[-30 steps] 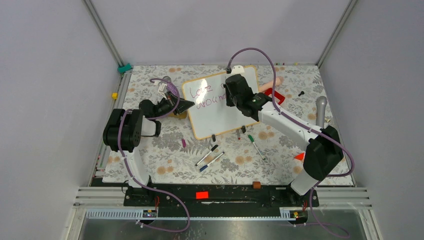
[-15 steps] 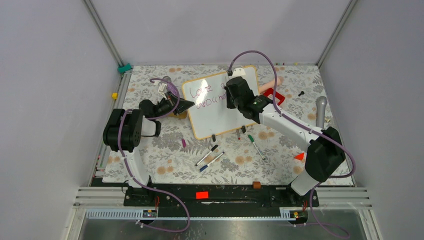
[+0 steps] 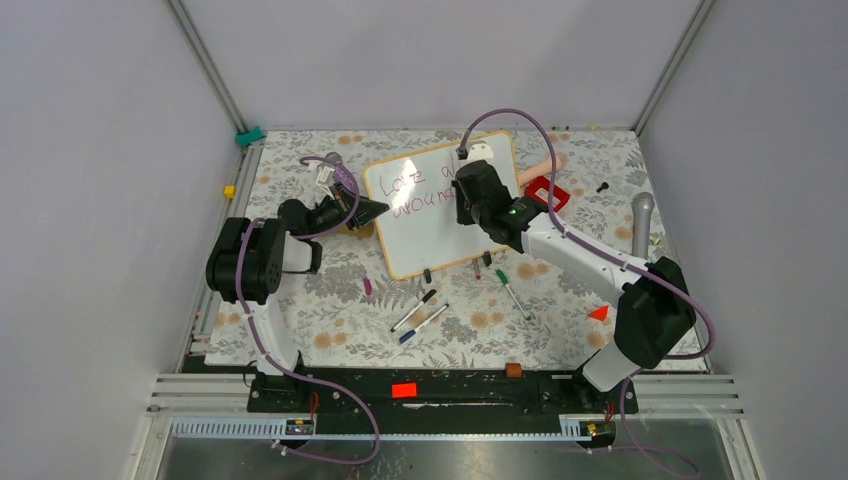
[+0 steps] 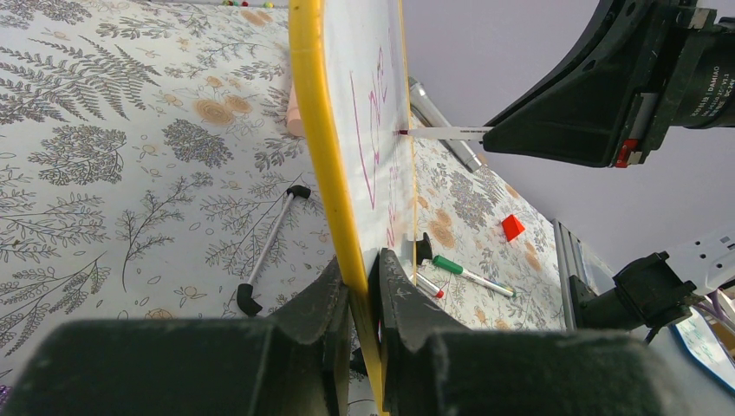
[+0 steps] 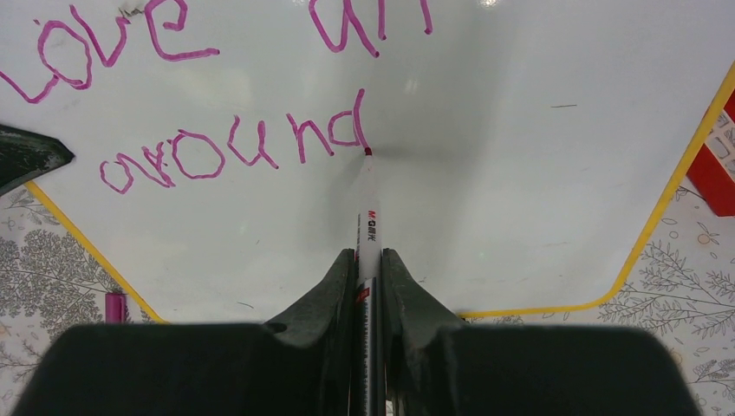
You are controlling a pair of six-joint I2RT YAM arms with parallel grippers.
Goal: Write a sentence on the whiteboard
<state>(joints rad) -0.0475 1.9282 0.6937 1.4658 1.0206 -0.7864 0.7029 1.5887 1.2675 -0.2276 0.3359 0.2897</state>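
Our right pincer (image 5: 368, 263) pinches a marker (image 5: 367, 217), its tip touching the board (image 5: 520, 130) just after "around" in the sentence (image 5: 234, 152). Our left pincer (image 4: 359, 270) clamps the board's left edge, mid-table (image 3: 330, 310).

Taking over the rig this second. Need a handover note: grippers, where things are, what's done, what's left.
Left gripper: shut on the whiteboard frame at its left edge, holding it in place.
Right gripper: shut on a marker, tip on the board at the foot of the "d" in "around".
Done: the sentence so far reads "Love", then a second word cropped in the right wrist view, then "around" on line two.
Left: any words after "around"; the board is blank to the right of it and below. Then lift the marker off.
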